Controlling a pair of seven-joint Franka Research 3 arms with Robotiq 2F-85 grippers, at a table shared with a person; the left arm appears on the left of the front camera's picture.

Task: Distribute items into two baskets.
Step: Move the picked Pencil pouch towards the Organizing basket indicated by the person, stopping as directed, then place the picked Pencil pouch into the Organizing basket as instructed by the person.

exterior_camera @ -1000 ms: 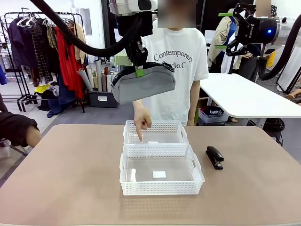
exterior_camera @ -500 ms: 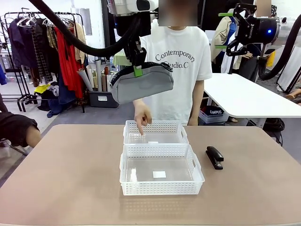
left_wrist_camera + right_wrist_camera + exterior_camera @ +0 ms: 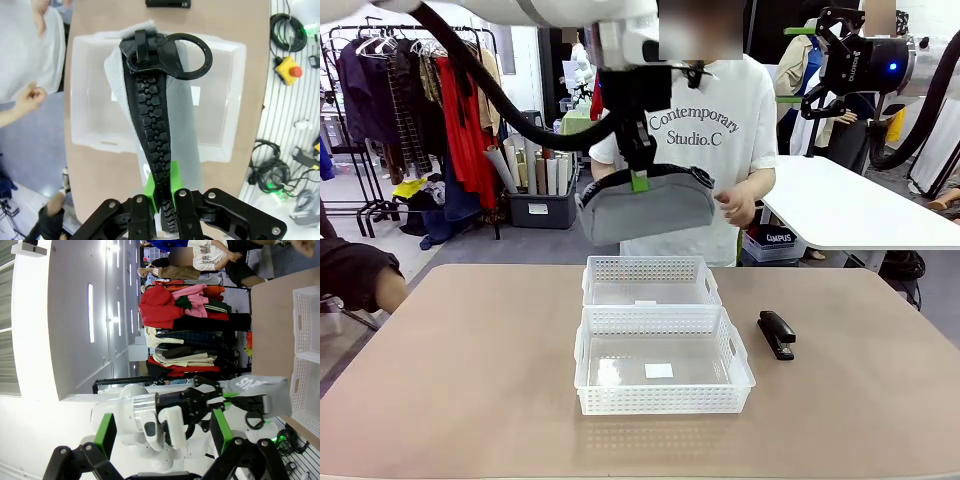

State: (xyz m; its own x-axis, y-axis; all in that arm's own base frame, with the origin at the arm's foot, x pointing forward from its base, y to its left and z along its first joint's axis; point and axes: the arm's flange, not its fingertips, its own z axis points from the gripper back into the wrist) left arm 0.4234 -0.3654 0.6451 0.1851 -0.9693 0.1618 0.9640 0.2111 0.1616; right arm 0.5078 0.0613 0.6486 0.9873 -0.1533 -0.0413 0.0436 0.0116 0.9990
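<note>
While the larger basket (image 3: 665, 402) holds a white label (image 3: 659, 370), the left gripper (image 3: 640, 181) clenches the pouch (image 3: 650, 212) high above, perhaps over the smaller basket (image 3: 650, 268).

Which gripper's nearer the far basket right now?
Left. The left gripper hangs roughly above the far basket, shut on the pouch. The right gripper is open, raised high off to the right.

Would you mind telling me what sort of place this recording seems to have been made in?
Probably a robot lab shared with a clothing studio: a rack of hanging garments, a red emergency-stop button beside coiled cables, and a white worktable behind the person.
</note>
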